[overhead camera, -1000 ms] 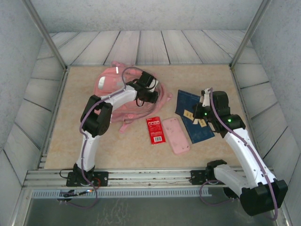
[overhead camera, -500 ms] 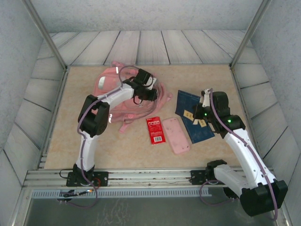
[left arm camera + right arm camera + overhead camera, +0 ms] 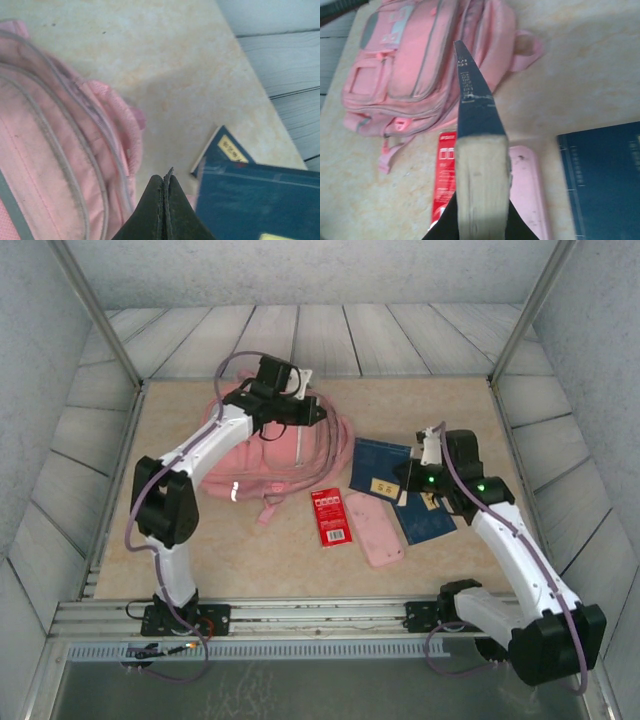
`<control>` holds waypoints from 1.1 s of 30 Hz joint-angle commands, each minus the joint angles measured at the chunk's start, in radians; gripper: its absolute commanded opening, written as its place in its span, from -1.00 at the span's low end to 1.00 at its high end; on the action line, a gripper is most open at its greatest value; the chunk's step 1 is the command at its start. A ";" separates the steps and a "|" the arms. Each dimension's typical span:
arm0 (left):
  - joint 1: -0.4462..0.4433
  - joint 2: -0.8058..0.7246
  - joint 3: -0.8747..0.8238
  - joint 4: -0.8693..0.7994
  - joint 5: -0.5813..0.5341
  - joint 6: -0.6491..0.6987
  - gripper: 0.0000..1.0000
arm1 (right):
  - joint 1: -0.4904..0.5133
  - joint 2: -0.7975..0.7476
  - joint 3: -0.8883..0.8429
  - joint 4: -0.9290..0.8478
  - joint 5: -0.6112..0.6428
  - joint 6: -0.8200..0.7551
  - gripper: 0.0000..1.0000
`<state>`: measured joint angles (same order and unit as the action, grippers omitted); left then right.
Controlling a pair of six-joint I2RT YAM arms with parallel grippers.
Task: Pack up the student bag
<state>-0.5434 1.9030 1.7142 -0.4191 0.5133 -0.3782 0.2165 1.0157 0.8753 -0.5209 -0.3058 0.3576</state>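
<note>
Left jaws are clenched, with nothing visible between them. They hang over the surface (image 3: 165,75), and the student bag (image 3: 55,150) lies just beside and below them, to their left. Right jaws are grasping a blue book (image 3: 480,165) by its near edge, with the bag ahead of them past the book's far corner. Under those jaws lie a red packet (image 3: 445,175) and a pink pencil case (image 3: 527,200), with a second blue book (image 3: 605,180) to their right.

Risks as we judge them:
- We see no open mouth on the bag, so the book may meet closed fabric and shove it away.
- The narrow edge grip could let the book swing or slip.
- The left jaws hold nothing, so the soft bag may sag shut.
</note>
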 commanded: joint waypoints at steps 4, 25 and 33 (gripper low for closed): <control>0.000 -0.093 -0.053 -0.008 0.024 -0.001 -0.98 | -0.002 0.060 0.047 0.050 -0.118 0.061 -1.00; -0.102 0.291 0.106 -0.074 -0.169 -0.010 -0.06 | -0.002 -0.066 0.057 -0.141 0.209 0.000 -1.00; -0.102 0.349 0.147 -0.078 -0.240 -0.033 -0.25 | -0.003 -0.104 0.049 -0.151 0.212 0.001 -1.00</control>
<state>-0.6453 2.2398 1.8320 -0.4831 0.3153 -0.4007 0.2165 0.9398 0.8970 -0.6704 -0.1078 0.3641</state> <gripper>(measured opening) 0.387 0.111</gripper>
